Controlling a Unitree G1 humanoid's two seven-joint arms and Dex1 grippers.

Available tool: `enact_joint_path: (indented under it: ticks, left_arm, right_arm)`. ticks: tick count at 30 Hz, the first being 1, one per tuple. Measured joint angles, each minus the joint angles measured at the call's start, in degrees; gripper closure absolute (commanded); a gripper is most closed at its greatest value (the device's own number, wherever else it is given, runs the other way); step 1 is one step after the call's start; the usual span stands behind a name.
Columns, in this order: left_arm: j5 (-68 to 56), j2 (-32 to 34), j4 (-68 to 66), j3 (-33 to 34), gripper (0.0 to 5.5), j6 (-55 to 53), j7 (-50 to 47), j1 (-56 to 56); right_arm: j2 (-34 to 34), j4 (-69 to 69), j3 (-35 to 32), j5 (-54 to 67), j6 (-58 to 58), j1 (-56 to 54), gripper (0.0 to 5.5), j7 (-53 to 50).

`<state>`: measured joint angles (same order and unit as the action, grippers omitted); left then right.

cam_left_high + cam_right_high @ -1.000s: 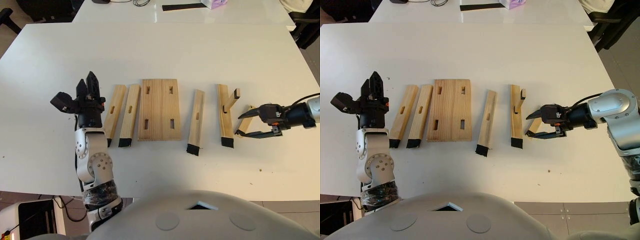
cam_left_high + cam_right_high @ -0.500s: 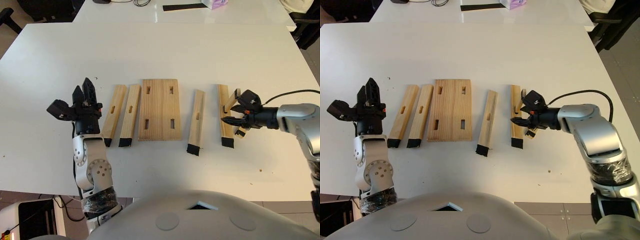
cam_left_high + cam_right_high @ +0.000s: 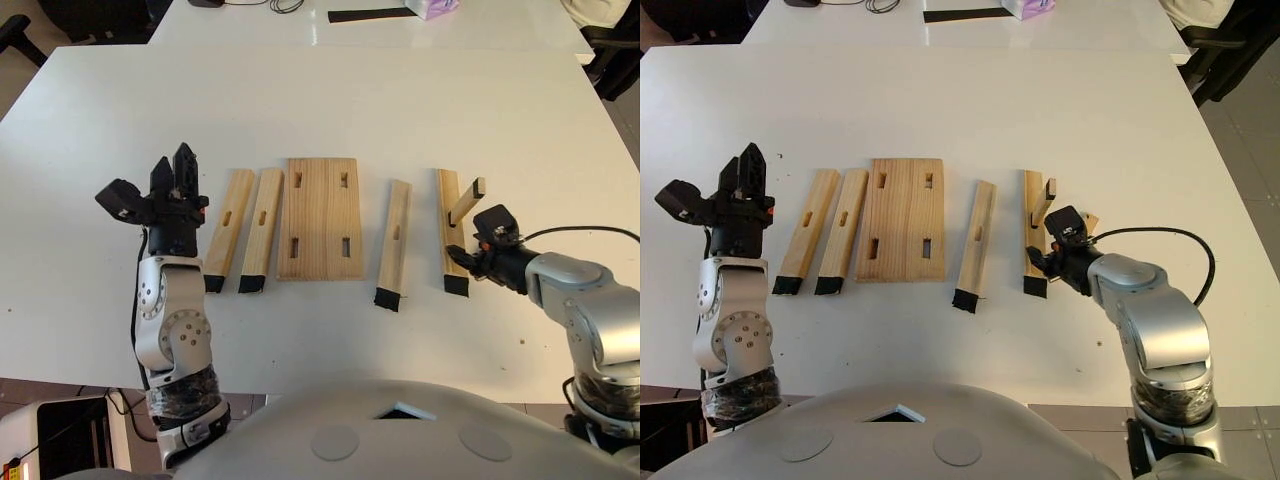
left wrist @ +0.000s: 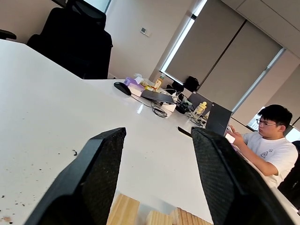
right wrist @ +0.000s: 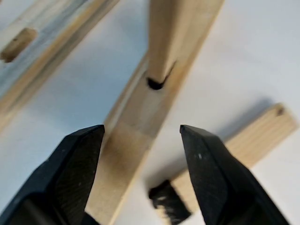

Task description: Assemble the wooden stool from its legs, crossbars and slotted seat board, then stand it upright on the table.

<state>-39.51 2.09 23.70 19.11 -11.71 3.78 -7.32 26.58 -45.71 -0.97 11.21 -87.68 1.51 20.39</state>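
Stool parts lie flat on the table, both claws open.
The right claw sits spread astride a leg; just beyond the claw, a crossbar stands tilted in that leg's slot. Leftward of it lie a second leg, the slotted seat board, a third leg and a fourth leg. Beside that, the left claw is raised and spread.

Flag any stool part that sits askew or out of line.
One crossbar stands out: it is plugged into the slot of the rightmost leg and juts out at a slant, while the other three legs and the seat board lie flat in a row. A second crossbar lies loose beside that leg.
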Motion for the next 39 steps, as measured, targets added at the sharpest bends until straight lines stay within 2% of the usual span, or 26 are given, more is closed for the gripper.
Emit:
enact_joint_path:
  ticks: [3,8,12,19,27,31,35,39]
  left_arm:
    - [-0.1,0.9,-0.4,0.1,2.91,-0.9,0.1,0.4]
    - [-1.1,2.2,-0.7,0.1,2.91,-2.7,0.2,2.0]
    - [-1.4,2.9,-0.8,0.0,2.91,-3.9,0.2,2.4]
    - [-1.4,3.7,-1.4,0.0,2.91,-4.5,0.4,3.8]
    - [-1.2,2.2,-0.9,-0.2,2.91,-4.0,0.2,2.0]
    - [-1.2,1.7,-0.1,0.0,2.91,-3.3,-0.1,1.1]
    - [-0.8,1.6,0.7,0.9,2.91,-2.3,-0.6,0.7]
    - [-0.1,4.1,-4.7,0.8,2.91,-3.1,-0.9,9.0]
  right_arm:
    - [-4.3,-0.4,-1.3,0.0,-2.4,1.6,2.51,-2.2]
    - [-7.5,-1.1,-0.8,-0.1,-3.5,2.7,2.51,-4.9]
    - [-6.2,-0.7,2.4,-0.3,-0.5,4.2,2.51,-6.7]
    - [-2.7,0.8,3.3,-0.8,9.1,9.1,3.44,-7.0]
    - [-2.3,2.5,1.9,-0.6,15.2,10.2,3.44,-7.1]
    - [-5.4,4.7,-2.5,0.1,15.8,2.1,3.44,-7.7]
    - [-11.9,10.9,-8.0,2.5,18.1,-14.1,3.44,-9.1]
    - [-20.0,18.7,-13.0,7.5,26.7,-25.7,3.44,-9.7]
